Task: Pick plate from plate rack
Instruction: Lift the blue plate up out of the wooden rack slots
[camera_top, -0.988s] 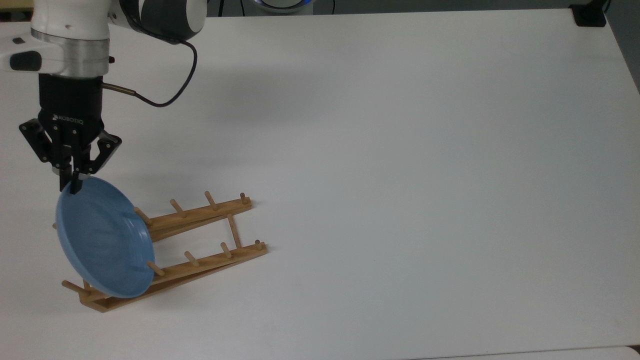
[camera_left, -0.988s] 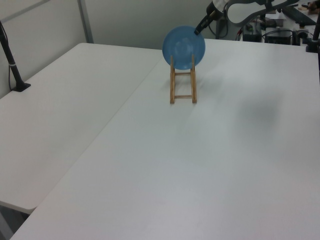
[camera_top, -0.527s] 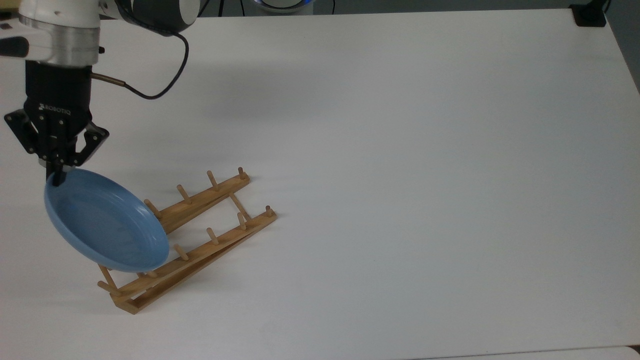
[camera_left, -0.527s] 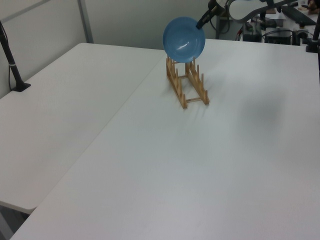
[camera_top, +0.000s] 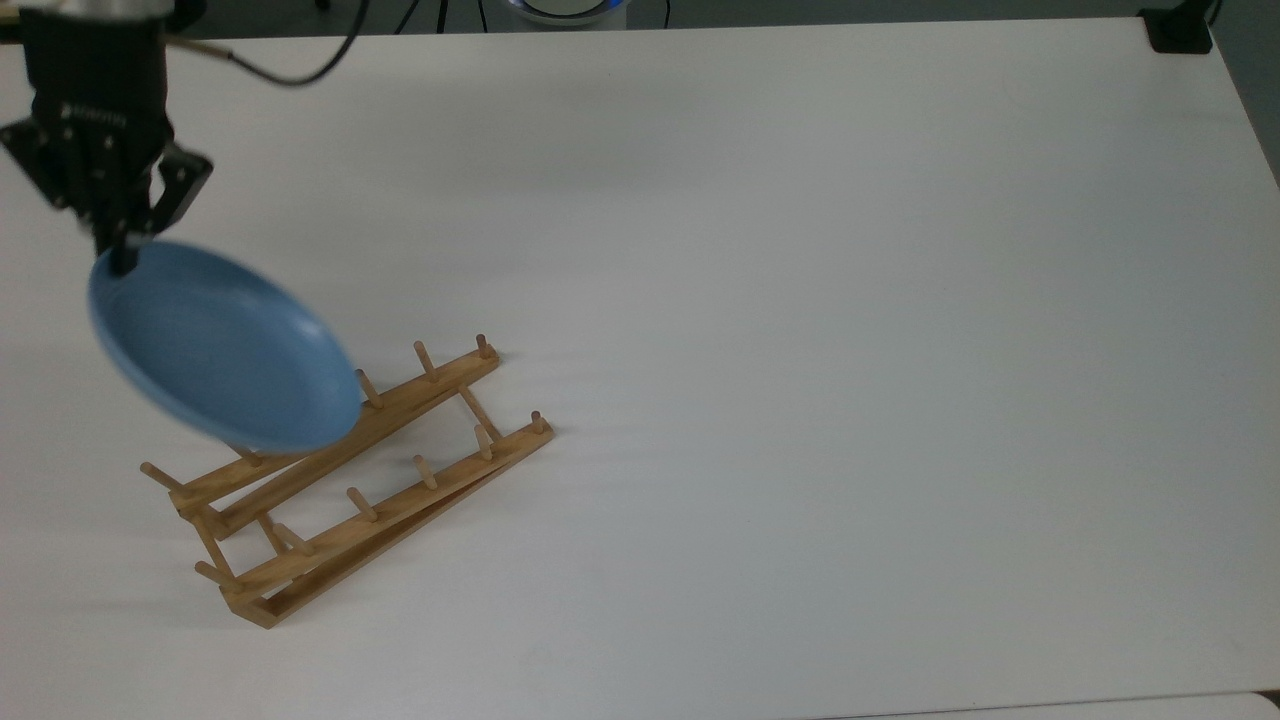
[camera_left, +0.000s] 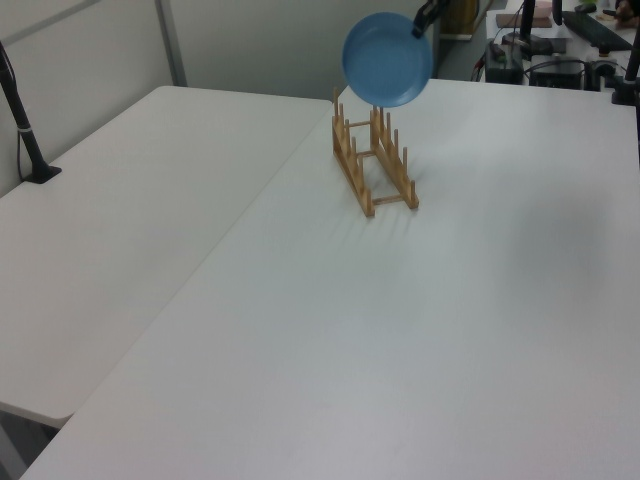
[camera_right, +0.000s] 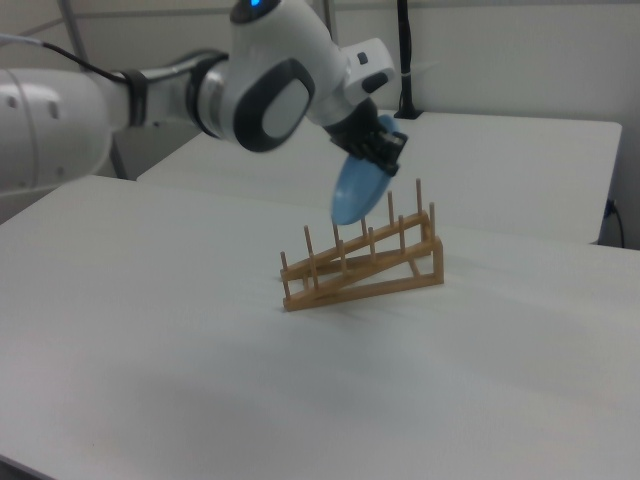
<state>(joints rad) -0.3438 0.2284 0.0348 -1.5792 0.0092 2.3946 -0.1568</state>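
At the top view's far left, the hand (camera_top: 122, 262) was closed on the upper rim of the plate (camera_top: 222, 348), its fingers pinching the edge at a single point while the blue disc hung below and toward the top view's right. The plate was held in the air, tilted, above the plate rack (camera_top: 350, 485); in the left view the plate's lower edge overlapped the far pegs of the rack (camera_left: 372, 167), and in the right view it (camera_right: 358, 185) hung over the middle of the rack, left of the tallest pegs at the rack's (camera_right: 362, 265) high end. Whether its lowest edge had fully passed the peg tips could not be settled from the right view. The rack sat on the white desk (camera_top: 800, 300), which lay bare to the top view's right. In my judgement the lift was the step in hand and was nearly complete. To finish it well, the motion should run straight upward until the lower rim is plainly above every peg, and only then travel sideways. A rim pinch leaves the plate free to swing, so speed should stay modest and the grip firm. Catching a peg would likely drag the light rack across the desk.
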